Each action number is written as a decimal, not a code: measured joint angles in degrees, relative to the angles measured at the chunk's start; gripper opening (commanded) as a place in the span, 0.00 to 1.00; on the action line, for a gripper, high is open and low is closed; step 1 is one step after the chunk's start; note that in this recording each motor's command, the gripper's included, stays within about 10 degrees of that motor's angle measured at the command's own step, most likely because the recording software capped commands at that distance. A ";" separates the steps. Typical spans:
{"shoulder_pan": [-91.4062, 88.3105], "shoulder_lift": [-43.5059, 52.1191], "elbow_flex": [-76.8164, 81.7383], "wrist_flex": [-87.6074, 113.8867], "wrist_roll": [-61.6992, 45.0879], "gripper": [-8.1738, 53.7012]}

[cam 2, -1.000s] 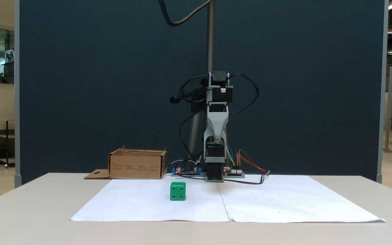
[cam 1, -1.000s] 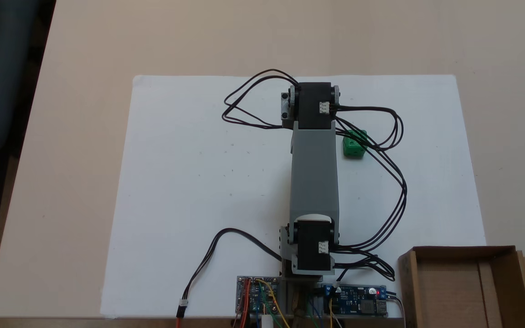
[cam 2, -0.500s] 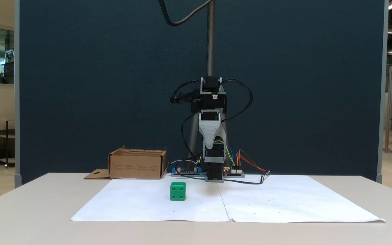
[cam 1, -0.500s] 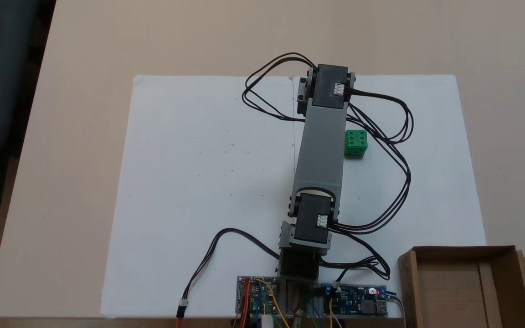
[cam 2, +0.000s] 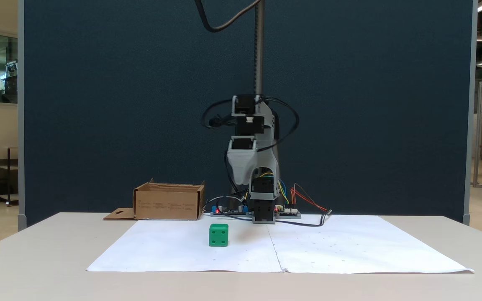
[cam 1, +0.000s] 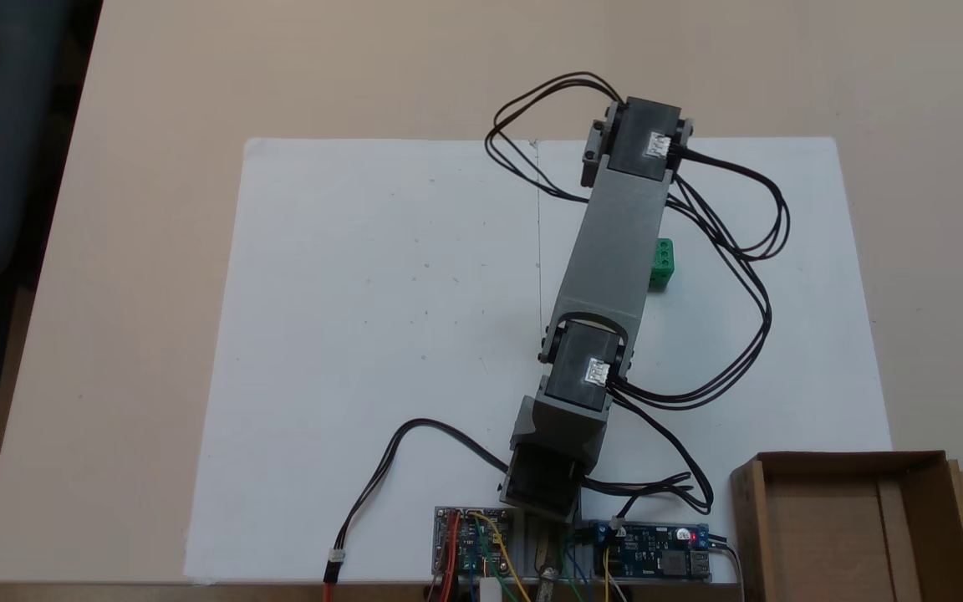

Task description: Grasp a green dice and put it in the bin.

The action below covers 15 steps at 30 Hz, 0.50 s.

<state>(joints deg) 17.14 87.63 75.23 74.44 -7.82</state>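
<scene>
Beige tabletop [cam 1: 155, 334] carries a large white paper sheet [cam 1: 364, 334], with a dark blue partition wall [cam 2: 119, 104] standing behind the table in a fixed view. On the sheet sits the green dice [cam 2: 218, 234], a small cube with recessed pips; from above, only its right part [cam 1: 662, 262] shows beside the grey arm link [cam 1: 615, 242], which crosses over it. The arm rises from its base at the sheet's near edge, beside two circuit boards [cam 1: 653, 556] with lit red lights, and leans toward the upper right in the view from above. Black cables [cam 1: 741, 318] loop off its right side. In the front-facing view the gripper [cam 2: 241, 179] hangs pointing down, above the table, up and to the right of the dice and not touching it; its jaws line up, so whether they are parted or closed cannot be told. The bin [cam 1: 841, 527], a brown cardboard box with a hang-hole flap, stands off the sheet's corner near the base, well apart from the dice.
</scene>
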 measured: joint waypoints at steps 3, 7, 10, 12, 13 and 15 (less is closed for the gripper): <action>2.02 -1.41 -0.53 0.00 -0.44 0.87; 3.78 -3.96 -2.46 0.00 -2.11 0.87; 5.27 -4.92 -2.55 0.00 -4.39 0.87; 6.06 -5.54 -2.55 0.00 -5.71 0.87; 6.33 -5.98 -2.55 0.00 -6.68 0.87; 7.03 -6.42 -2.55 0.00 -9.23 0.87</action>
<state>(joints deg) 24.17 81.21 72.69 74.44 -17.05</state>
